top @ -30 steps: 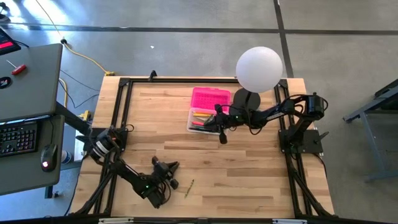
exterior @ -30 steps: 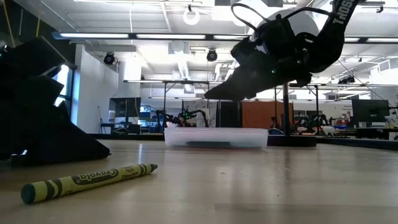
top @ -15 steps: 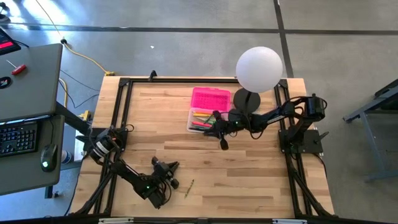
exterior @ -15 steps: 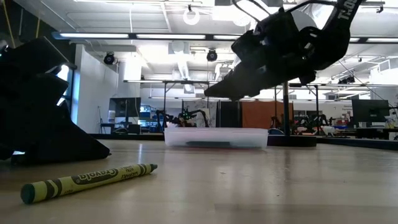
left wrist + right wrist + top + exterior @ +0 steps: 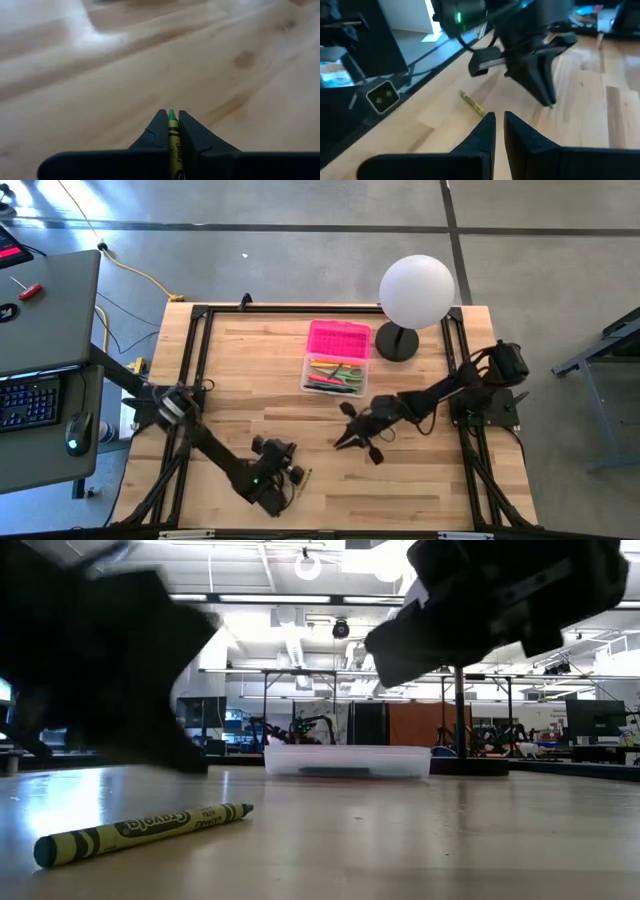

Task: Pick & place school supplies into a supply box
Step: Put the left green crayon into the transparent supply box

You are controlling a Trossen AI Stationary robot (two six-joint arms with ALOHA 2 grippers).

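My left gripper (image 5: 292, 463) is near the table's front left, shut on a yellow-green crayon (image 5: 173, 142). An olive crayon (image 5: 140, 830) lies flat on the wood just beside it, and shows from above as a thin stick (image 5: 306, 475). My right gripper (image 5: 350, 442) hovers shut over mid-table with nothing between its fingers (image 5: 499, 120). The supply box (image 5: 335, 370) is clear plastic with several pens and pencils inside. It stands on the table's far half with its pink lid (image 5: 338, 338) at its far side. My left gripper pinches the yellow-green crayon between its two fingers. The crayon lies along the fingers, and its green tip (image 5: 171, 115) sticks out just past their ends. The fingers slant down toward the table; in the left wrist view no part of the crayon rests on the wood.
A white globe lamp (image 5: 415, 290) on a dark round base (image 5: 397, 342) stands right of the box. A black frame rail (image 5: 200, 350) runs round the tabletop. Bare wood lies between the two grippers and the box.
My right gripper has swung from over the box toward the table's near edge and now hangs over mid-table. My left gripper has risen and shifted toward the table's right, blurred in the low view. The olive crayon on the wood has stayed where it was.
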